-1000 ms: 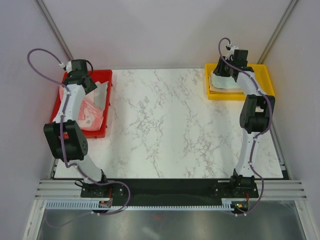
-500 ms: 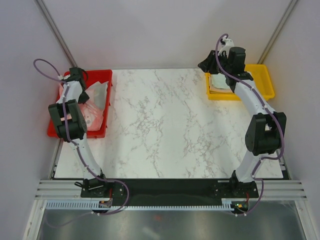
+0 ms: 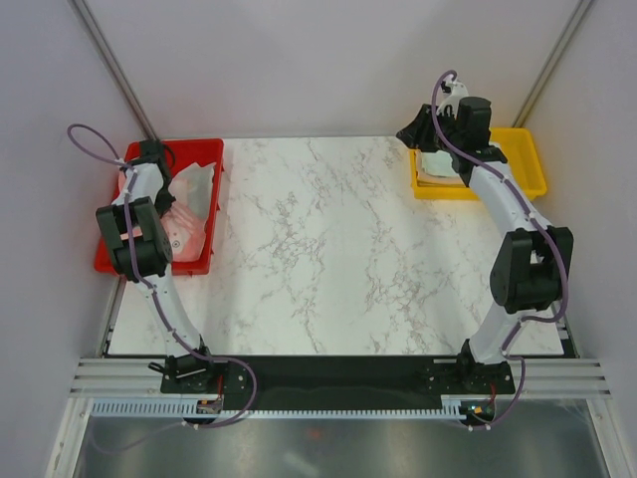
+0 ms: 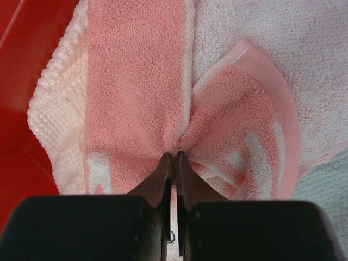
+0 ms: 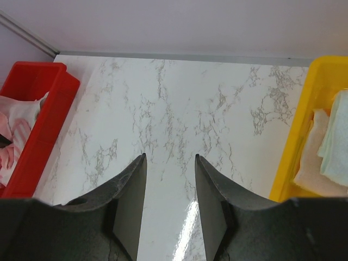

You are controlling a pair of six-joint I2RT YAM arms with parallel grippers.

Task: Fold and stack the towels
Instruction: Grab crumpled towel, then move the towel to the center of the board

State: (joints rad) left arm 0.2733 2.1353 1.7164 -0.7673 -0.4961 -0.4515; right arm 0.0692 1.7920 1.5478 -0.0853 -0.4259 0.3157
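Loose towels lie heaped in the red tray (image 3: pixel 204 149). A pink towel (image 4: pixel 136 98) with white marks is bunched into a pinch. My left gripper (image 4: pixel 175 155) is shut on that fold, down near the tray's middle. A pale white towel (image 4: pixel 272 43) lies beside the pink one, and a mint one (image 4: pixel 326 185) shows at the lower right. Folded towels (image 3: pixel 438 164) are stacked in the yellow tray (image 3: pixel 528 159). My right gripper (image 5: pixel 170 157) is open and holds nothing. It hangs by the yellow tray's left end (image 3: pixel 413 129), facing across the marble table.
The red tray (image 5: pixel 43 119) stands at the table's left edge and the yellow tray (image 5: pixel 304 109) at its far right corner. The marble tabletop (image 3: pixel 328 239) lies between them. Grey walls and slanted metal posts close in the back and sides.
My left gripper has shut on the pink towel after reaching deeper into the red tray. My right arm has lifted off the yellow tray's stack and swung its gripper towards the left.
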